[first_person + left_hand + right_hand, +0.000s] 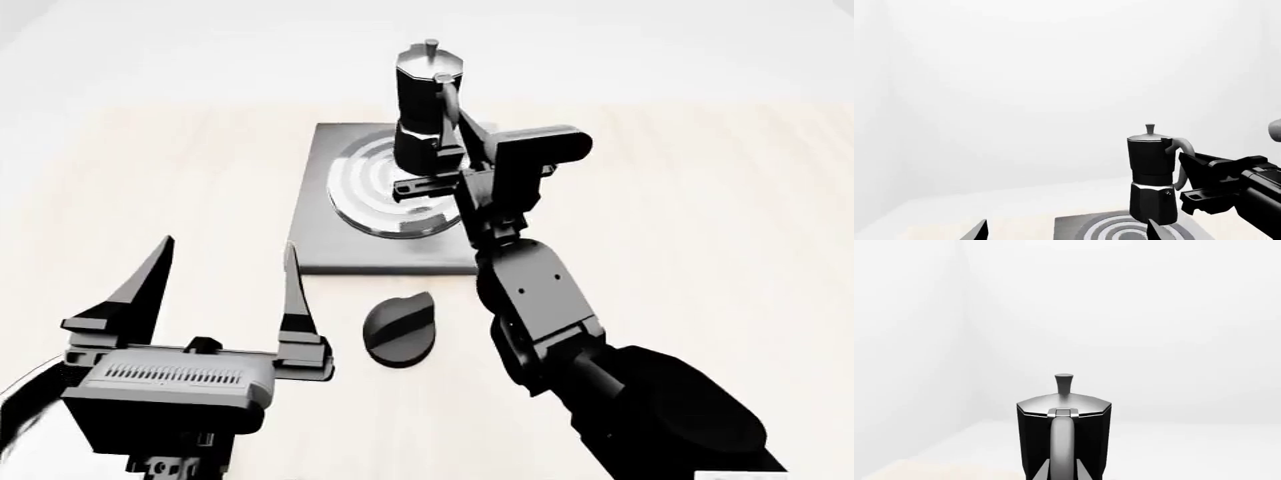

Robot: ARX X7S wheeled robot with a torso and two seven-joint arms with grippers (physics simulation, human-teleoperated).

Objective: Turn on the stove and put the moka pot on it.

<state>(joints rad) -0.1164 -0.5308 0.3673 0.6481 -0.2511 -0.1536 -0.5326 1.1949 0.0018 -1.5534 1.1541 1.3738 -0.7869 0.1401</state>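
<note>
Black pot [427, 110] standing upright on stove [320, 225] rings, upper centre; right gripper [447, 165] sitting just below at its handle, jaws' state unclear. Left gripper [227, 290] hanging spread, lower left.

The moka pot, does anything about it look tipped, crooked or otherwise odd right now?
Nothing stands out. The moka pot stands upright at the far edge of the stove rings, lid on, with the right gripper at its handle. The knob lies apart, nearer the robot.
</note>
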